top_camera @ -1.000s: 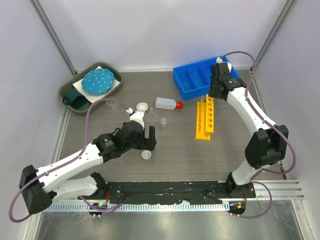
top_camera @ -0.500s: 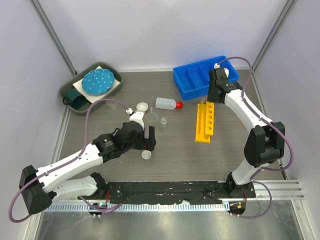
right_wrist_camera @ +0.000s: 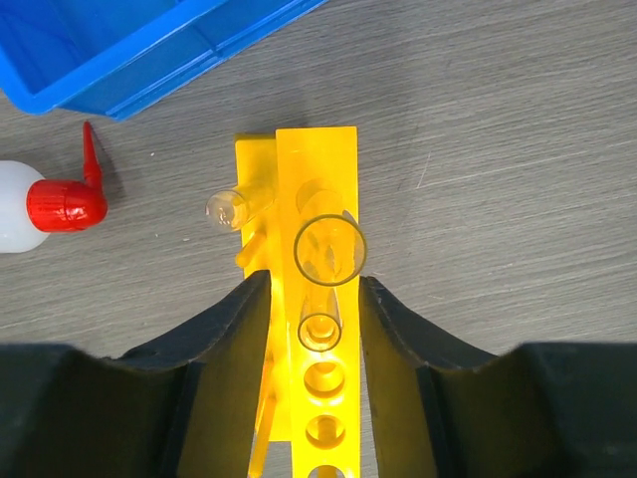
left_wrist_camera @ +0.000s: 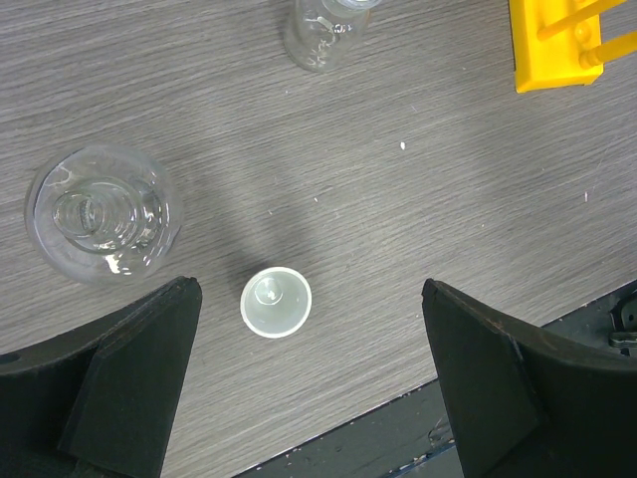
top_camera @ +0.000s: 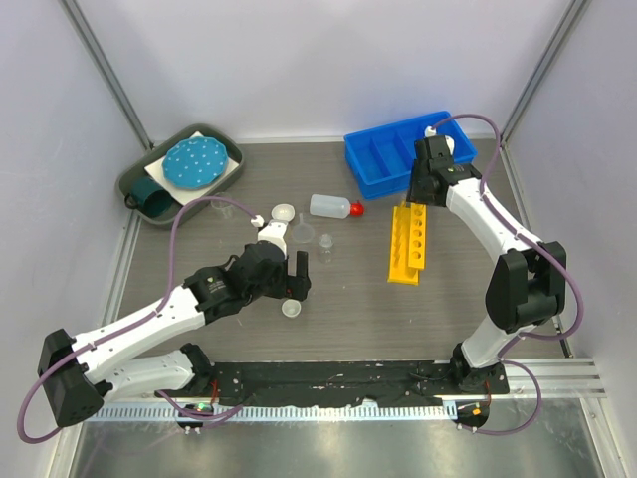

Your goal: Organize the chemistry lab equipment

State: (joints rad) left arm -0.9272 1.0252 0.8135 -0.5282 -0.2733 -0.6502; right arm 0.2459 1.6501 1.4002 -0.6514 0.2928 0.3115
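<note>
Jaws status: right jaws partly parted astride glass tube [right_wrist_camera: 330, 249], no firm grip evident; left jaws wide, empty, over white dish [left_wrist_camera: 276, 302] | tube stands at far end of yellow rack [right_wrist_camera: 317, 159], right of centre | handling: light, slick, brittle; hold gently below rim | grey tabletop [right_wrist_camera: 518, 149] flat; pale walls close.

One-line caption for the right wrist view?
Right gripper, fingers parted, over a glass tube standing in the yellow rack.

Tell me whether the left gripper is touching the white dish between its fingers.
Apart. Left wrist view: the dish sits between the left gripper's open fingers, bare table on both sides.
</note>
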